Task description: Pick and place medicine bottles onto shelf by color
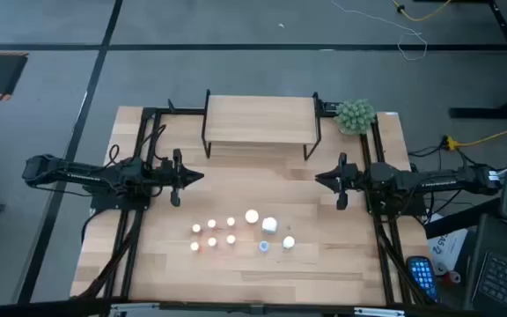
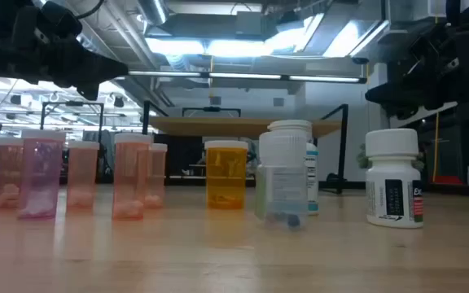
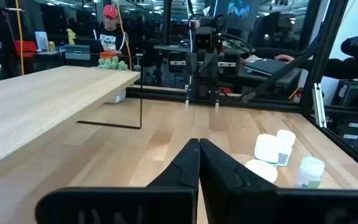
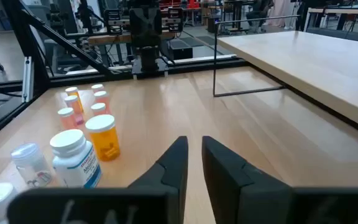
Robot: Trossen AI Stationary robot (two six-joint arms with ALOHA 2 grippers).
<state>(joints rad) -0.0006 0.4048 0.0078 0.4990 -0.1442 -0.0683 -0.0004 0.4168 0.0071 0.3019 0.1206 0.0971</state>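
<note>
Several white-capped medicine bottles (image 1: 236,233) stand upright on the tabletop near its front: pink ones (image 2: 39,175) at the left, an orange one (image 2: 226,173), a clear one (image 2: 282,175) and two white ones (image 2: 393,179). The shelf (image 1: 260,121), a light wooden top on thin black legs, stands at the far middle. My left gripper (image 1: 199,178) hovers shut at the left of the shelf's front, holding nothing. My right gripper (image 1: 319,178) hovers at the right, its fingers a narrow gap apart (image 4: 194,155), holding nothing. Both point toward the table's middle.
A green fuzzy plant ball (image 1: 356,115) sits at the far right corner beside the shelf. Black frame rails (image 1: 139,176) run along the table's left and right sides. A person in a red cap (image 3: 109,28) shows in the room beyond.
</note>
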